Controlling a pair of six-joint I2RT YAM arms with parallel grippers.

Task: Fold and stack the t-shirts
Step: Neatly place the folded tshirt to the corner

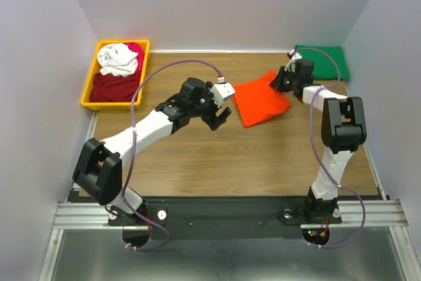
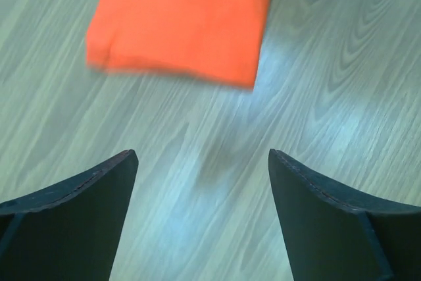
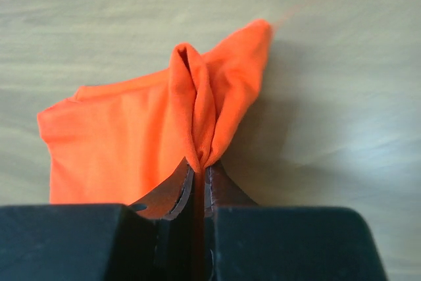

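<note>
A yellow plastic bin (image 1: 105, 105) sits at the far left corner of a wood-grain counter (image 1: 250, 162), its long side running roughly along the left edge and its far end close to the back wall. Pale, plain walls (image 1: 217, 4) enclose the counter at the back and on both sides. Along the near edge lies a black plate (image 1: 223, 218) flanked by silver slotted aluminium rails (image 1: 79, 214), and below that a dull grey metal sheet (image 1: 217, 261) fills the bottom of the top view.
</note>
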